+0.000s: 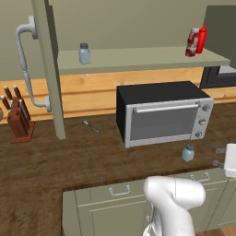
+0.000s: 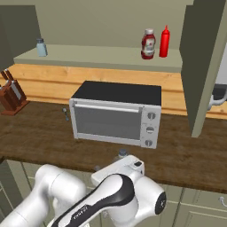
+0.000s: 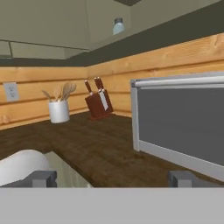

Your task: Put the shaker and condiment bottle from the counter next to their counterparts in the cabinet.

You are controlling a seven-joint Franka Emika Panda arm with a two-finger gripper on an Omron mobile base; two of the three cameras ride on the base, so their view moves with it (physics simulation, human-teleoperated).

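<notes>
The pale blue shaker (image 1: 187, 152) stands on the dark wood counter (image 1: 69, 161) by the front right corner of the toaster oven; its grey cap (image 2: 122, 153) peeks over my arm. My gripper (image 1: 218, 156) hovers a little to its right, open and holding nothing; its fingertips (image 3: 43, 178) are spread wide along the oven's front. The stubby condiment bottle (image 1: 192, 42) (image 2: 148, 44) stands on the cabinet shelf (image 1: 138, 60) beside the tall red squeeze bottle (image 1: 201, 39) (image 2: 165, 41). The counterpart shaker (image 1: 84, 53) (image 2: 41, 47) (image 3: 118, 26) is at the shelf's left end.
A black toaster oven (image 1: 163, 113) (image 3: 183, 118) fills the counter's middle under the shelf. A knife block (image 1: 18, 119) (image 3: 98, 104), a white utensil holder (image 3: 58, 109) and a spoon (image 1: 91, 126) lie to the left. Open cabinet doors (image 1: 48, 69) (image 2: 199, 66) flank the shelf.
</notes>
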